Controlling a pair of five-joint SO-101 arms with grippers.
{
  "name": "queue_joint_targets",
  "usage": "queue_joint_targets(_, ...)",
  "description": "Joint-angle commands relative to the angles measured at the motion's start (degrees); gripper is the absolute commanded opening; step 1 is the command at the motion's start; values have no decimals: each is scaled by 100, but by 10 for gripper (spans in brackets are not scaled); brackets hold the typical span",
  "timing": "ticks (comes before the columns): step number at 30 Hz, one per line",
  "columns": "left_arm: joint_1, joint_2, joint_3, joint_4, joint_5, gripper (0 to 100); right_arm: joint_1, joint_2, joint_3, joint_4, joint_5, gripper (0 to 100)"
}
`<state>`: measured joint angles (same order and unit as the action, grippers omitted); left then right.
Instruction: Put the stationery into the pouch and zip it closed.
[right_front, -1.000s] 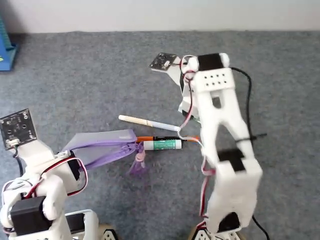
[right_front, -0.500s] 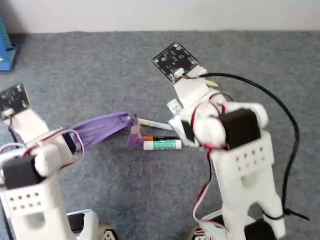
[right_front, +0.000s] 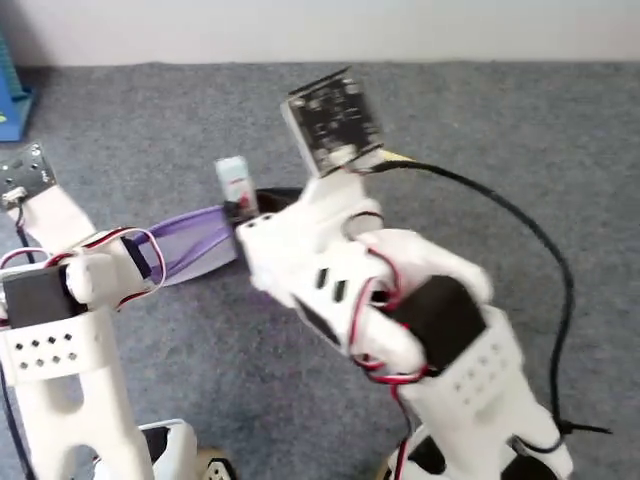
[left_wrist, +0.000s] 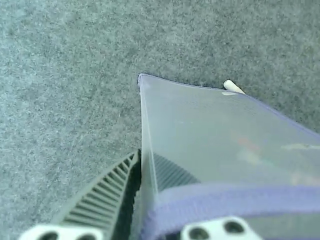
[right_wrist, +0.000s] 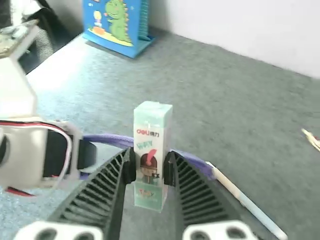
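Observation:
My left gripper (right_front: 150, 262) is shut on one end of the translucent purple pouch (right_front: 195, 245), holding it off the grey mat. In the left wrist view the pouch (left_wrist: 210, 145) stands between the fingers of the left gripper (left_wrist: 145, 167), its purple zip edge nearest the camera. My right gripper (right_front: 240, 205) is shut on a small green-and-white eraser box (right_front: 232, 180), upright and just above the pouch's far end. In the right wrist view the eraser box (right_wrist: 152, 130) sits between the right gripper (right_wrist: 149, 165) fingers, with the pouch (right_wrist: 107, 141) below. A white pen (right_wrist: 240, 192) lies on the mat.
A blue picture box (right_wrist: 117, 25) stands at the mat's far left corner (right_front: 10, 95). The right arm's black cable (right_front: 520, 230) loops over the right side. A white pen tip (left_wrist: 231, 87) pokes out behind the pouch. The right arm's body covers the mat's middle.
The right arm has swung left from beside the pens, carrying the eraser box up to the pouch's end. The pens are now hidden under it. The left arm has tilted the pouch.

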<state>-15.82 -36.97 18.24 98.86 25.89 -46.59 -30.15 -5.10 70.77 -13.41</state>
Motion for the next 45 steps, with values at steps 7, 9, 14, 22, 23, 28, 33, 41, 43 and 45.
queue_joint_targets(7, -9, 158, -154, 26, 53, 13, -585, -136, 1600, -2677, -44, 8)
queue_joint_targets(9, -9, 158, -154, 26, 53, 13, -629, -101, 1846, -2949, -44, 8)
queue_joint_targets(14, -9, 149, -154, 26, 53, 13, -629, -84, 2462, -3503, -44, 8)
queue_joint_targets(22, -9, 141, -154, 26, 53, 13, -655, -277, 2989, -3512, 202, 132)
queue_joint_targets(23, -9, 141, -154, 26, 53, 13, -655, -374, 2989, -3407, 202, 172)
queue_joint_targets(28, -9, 132, -154, 26, 53, 13, -646, -866, 2989, -2782, 193, 237)
queue_joint_targets(33, -18, 132, -154, 26, 53, 13, -251, -1560, 2989, -2246, 193, 237)
queue_joint_targets(41, -246, 114, -154, 132, 53, 13, 1596, -1508, 3007, -426, 211, 236)
queue_joint_targets(43, -484, 114, -154, 149, 53, 13, 1859, -1130, 2980, -136, 378, 236)
queue_joint_targets(45, -747, 114, -145, 149, 26, 13, 2009, -673, 2980, 48, 580, 236)
